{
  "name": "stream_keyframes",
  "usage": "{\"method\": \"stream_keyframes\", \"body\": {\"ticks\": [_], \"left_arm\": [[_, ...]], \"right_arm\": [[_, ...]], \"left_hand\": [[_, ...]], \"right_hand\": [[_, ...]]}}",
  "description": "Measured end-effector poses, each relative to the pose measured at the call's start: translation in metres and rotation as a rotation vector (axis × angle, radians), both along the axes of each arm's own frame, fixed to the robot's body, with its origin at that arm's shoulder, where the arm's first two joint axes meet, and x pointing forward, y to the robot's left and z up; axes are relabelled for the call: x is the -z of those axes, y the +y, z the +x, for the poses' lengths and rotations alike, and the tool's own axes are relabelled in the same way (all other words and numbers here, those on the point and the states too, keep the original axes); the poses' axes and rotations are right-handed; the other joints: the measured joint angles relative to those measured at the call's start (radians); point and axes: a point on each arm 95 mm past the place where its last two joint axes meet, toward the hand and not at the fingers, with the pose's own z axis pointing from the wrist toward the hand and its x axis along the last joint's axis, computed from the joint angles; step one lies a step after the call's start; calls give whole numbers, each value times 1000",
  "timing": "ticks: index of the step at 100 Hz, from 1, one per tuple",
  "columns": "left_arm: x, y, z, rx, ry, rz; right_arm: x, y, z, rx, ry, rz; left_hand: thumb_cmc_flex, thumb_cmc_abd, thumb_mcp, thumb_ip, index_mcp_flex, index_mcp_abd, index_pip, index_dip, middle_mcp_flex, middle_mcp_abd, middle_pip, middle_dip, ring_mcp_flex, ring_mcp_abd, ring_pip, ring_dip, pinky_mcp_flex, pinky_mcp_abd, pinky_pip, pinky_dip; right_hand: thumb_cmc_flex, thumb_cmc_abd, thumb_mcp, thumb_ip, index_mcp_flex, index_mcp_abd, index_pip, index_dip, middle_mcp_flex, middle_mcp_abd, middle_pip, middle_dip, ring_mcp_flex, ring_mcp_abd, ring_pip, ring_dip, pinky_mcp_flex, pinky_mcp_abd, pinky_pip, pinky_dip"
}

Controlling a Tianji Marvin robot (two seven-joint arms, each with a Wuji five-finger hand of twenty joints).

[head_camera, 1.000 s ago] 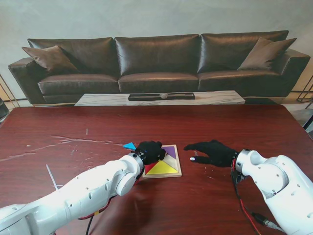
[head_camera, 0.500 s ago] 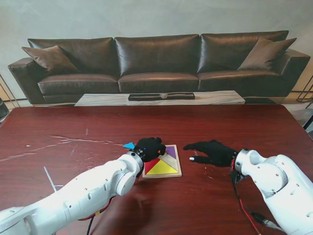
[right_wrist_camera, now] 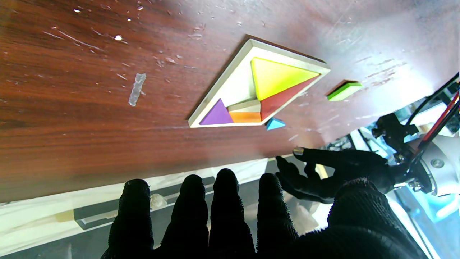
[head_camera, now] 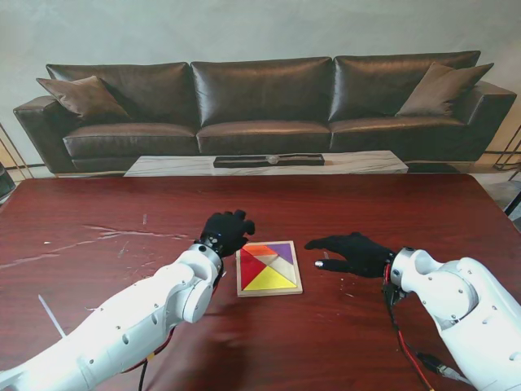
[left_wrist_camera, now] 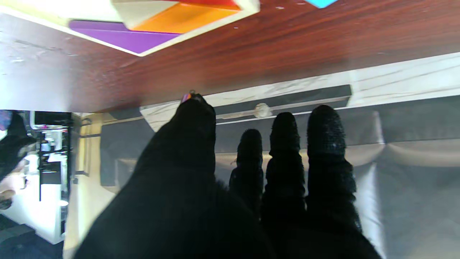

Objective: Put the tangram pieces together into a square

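A dark leather sofa point(head_camera: 260, 102) with a low marble coffee table point(head_camera: 269, 164) in front of it fills the room behind a scratched reddish-brown desk point(head_camera: 106, 220).

The left hand point(head_camera: 225, 230), in a black glove, hovers off the far-left corner of the tray point(head_camera: 296, 287), its fingers point(left_wrist_camera: 325, 144) spread and holding nothing. The right hand point(head_camera: 352, 252) rests low over the desk to the right of the tray, apart from it, fingers point(right_wrist_camera: 226, 201) stretched flat towards the tray and likewise empty.

The tray is a pale wooden square lying flat near the middle of the desk, between the two hands. Inside it sit a yellow triangle point(head_camera: 271, 279) along the near edge, a red triangle point(head_camera: 250, 268) against the left edge, an orange piece point(head_camera: 260, 250) at the far-left corner, a purple piece point(head_camera: 284, 250) at the far-right corner and a pale wood-coloured piece point(head_camera: 279, 264) in the middle. On the tray's right side the floor is bare in the right wrist view.

Outside the tray, a small blue triangle point(right_wrist_camera: 275, 123) lies on the desk just beside its far-left corner, near the left hand, seen in both wrist views. A green piece point(right_wrist_camera: 344, 90) lies on the desk beside the tray's left edge, a little apart from it; the left arm hides it from the stand's view. A scrap of clear tape point(right_wrist_camera: 136, 89) is stuck to the desk to the right of the tray.
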Motion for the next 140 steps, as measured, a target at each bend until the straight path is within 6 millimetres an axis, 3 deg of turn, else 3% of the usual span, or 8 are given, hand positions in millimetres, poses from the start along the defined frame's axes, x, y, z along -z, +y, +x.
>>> {"method": "stream_keyframes", "body": {"ticks": [34, 72, 88, 110, 140], "left_arm": [[-3, 42, -10, -118, 2, 32], [-1, 68, -24, -180, 47, 73], [-3, 76, -35, -200, 92, 94], [-3, 88, -52, -217, 169, 112], [4, 101, -76, -208, 289, 119]], "right_arm": [[0, 2, 0, -4, 0, 1], [0, 6, 1, -14, 1, 1], [0, 6, 1, -15, 1, 4], [0, 6, 0, -15, 2, 5], [-1, 6, -1, -16, -3, 7]], "left_hand": [[-37, 15, 0, 0, -19, 14, -78, 18, -1, 0, -45, -34, -53, 30, -116, -83, -62, 37, -129, -48], [-50, 41, 0, 0, -32, 25, -118, 25, -23, 9, -104, -81, -81, 54, -200, -151, -122, 66, -251, -126], [-81, 82, -1, 0, -68, 32, -182, 25, -23, 24, -153, -129, -118, 73, -257, -202, -159, 84, -310, -185], [-110, 109, -87, 0, -135, 53, -295, -26, -23, 41, -229, -185, -173, 92, -347, -290, -236, 92, -416, -271], [-171, 120, -168, 0, -187, 74, -410, -44, -74, 61, -304, -248, -248, 95, -403, -369, -306, 71, -554, -372]], "right_hand": [[0, 0, 0, 0, 0, 0, 0, 0, 0, 0, 0, 0, 0, 0, 0, 0, 0, 0, 0, 0], [0, 0, 0, 0, 0, 0, 0, 0, 0, 0, 0, 0, 0, 0, 0, 0, 0, 0, 0, 0], [0, 0, 0, 0, 0, 0, 0, 0, 0, 0, 0, 0, 0, 0, 0, 0, 0, 0, 0, 0], [0, 0, 0, 0, 0, 0, 0, 0, 0, 0, 0, 0, 0, 0, 0, 0, 0, 0, 0, 0], [0, 0, 0, 0, 0, 0, 0, 0, 0, 0, 0, 0, 0, 0, 0, 0, 0, 0, 0, 0]]}}
